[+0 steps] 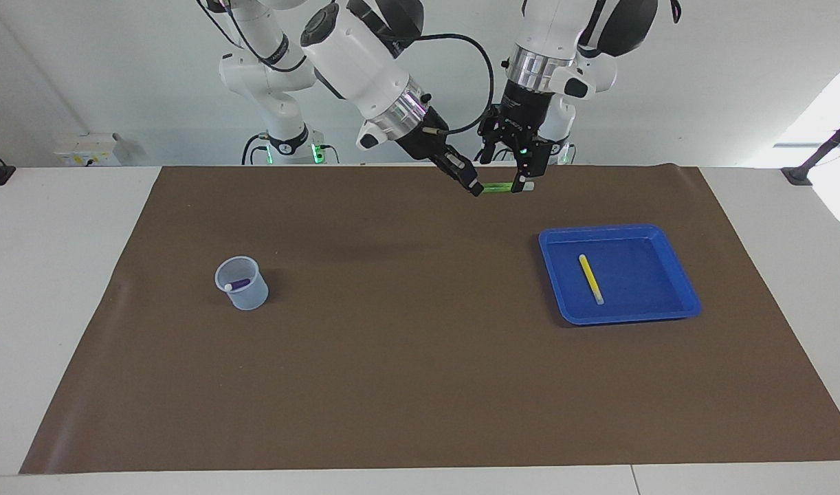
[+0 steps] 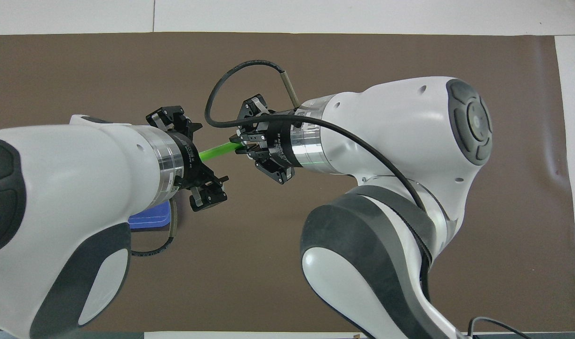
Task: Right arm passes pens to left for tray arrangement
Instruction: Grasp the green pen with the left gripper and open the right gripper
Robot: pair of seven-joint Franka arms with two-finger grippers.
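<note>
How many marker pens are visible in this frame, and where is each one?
3. The green pen is held in the air by the right claw, its pale tip at the open left claw. The yellow pen lies in the blue tray. The purple pen sits in the cup.

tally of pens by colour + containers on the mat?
Green pen: 1
Yellow pen: 1
Purple pen: 1
Blue tray: 1
Translucent cup: 1
Total: 5
</note>
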